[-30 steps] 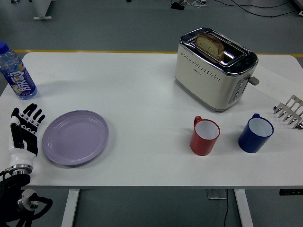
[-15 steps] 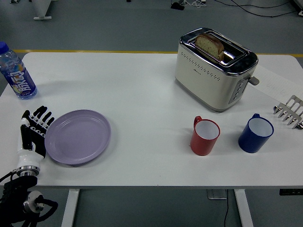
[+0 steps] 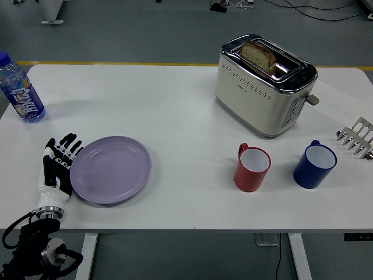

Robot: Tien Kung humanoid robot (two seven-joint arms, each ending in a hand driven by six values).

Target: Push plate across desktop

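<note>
Fingers spread and flat, the left hand [image 3: 56, 169] presses against the left rim of the lavender plate [image 3: 111, 170], which has slid rightward across the table [image 3: 175, 116] since a second ago. Farther right stand a red mug [image 3: 252, 168], a blue mug [image 3: 315, 164] and a toaster [image 3: 264, 84].

Matt lilac plate [image 3: 111, 169], glossy metal toaster [image 3: 263, 85]
</note>
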